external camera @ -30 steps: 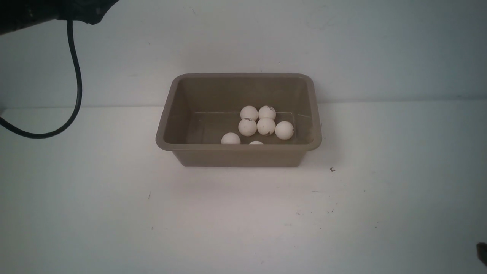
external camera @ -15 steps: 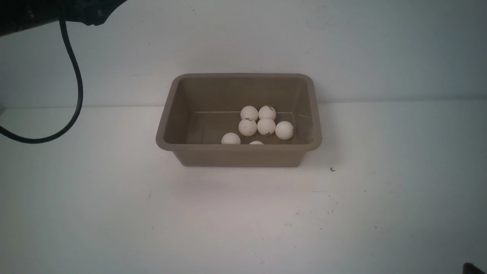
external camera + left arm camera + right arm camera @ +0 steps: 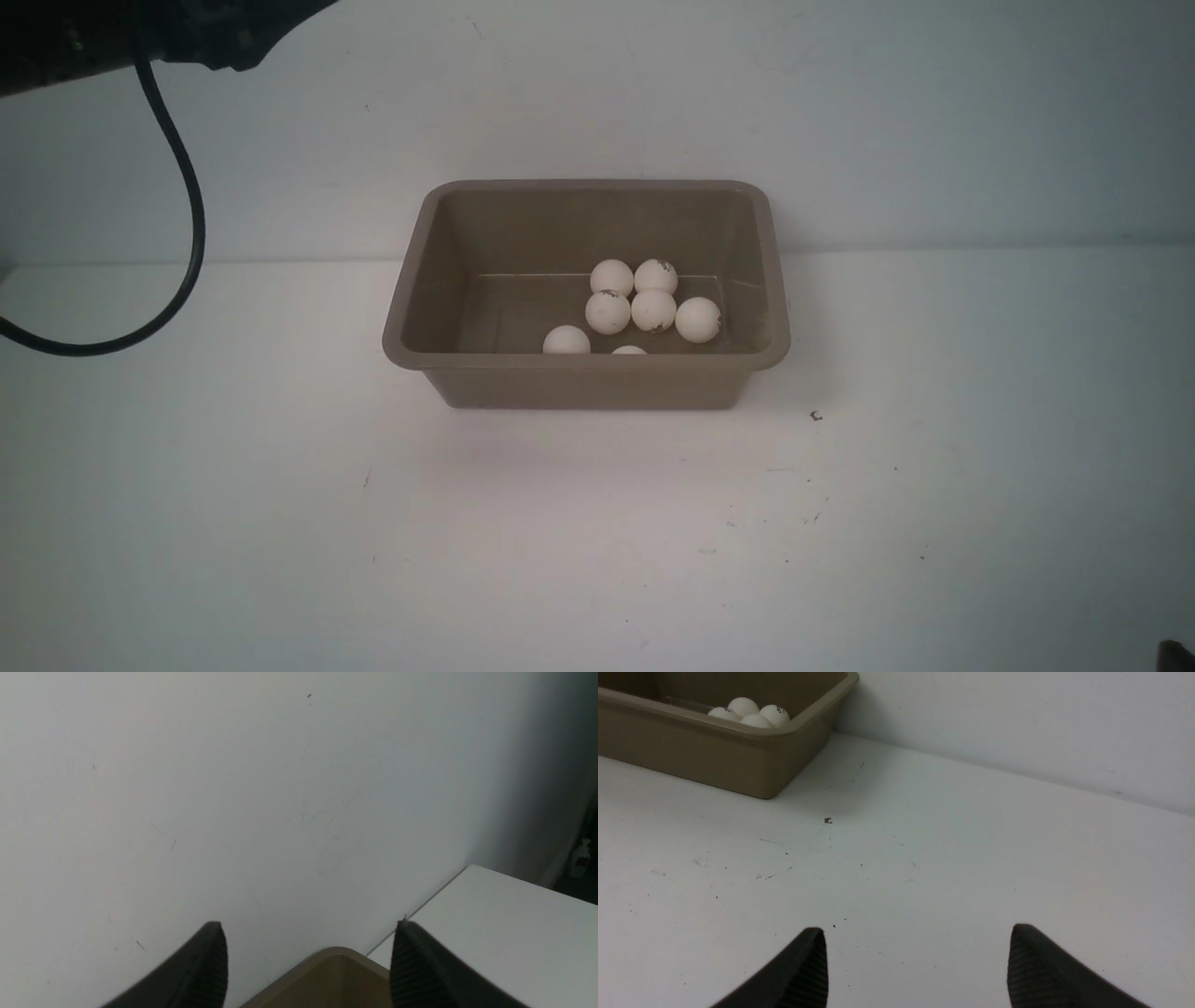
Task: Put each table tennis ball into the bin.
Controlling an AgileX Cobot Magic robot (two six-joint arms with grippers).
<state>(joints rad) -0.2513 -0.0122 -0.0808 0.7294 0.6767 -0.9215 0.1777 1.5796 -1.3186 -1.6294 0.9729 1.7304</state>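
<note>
We saw all seven table tennis balls (image 3: 653, 310) lying inside the bin (image 3: 585, 361), five clustered mid-floor and two by its near wall. The bin stood on the white tabletop (image 3: 597, 541). Our left pincer (image 3: 309, 933) was spread, raised near the bin's corner; our right pincer (image 3: 917, 935) was spread low over the tabletop

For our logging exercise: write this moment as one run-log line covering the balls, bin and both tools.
table tennis balls: seven, all in bin | left tool: open, empty | right tool: open, empty | task: looks done
</note>
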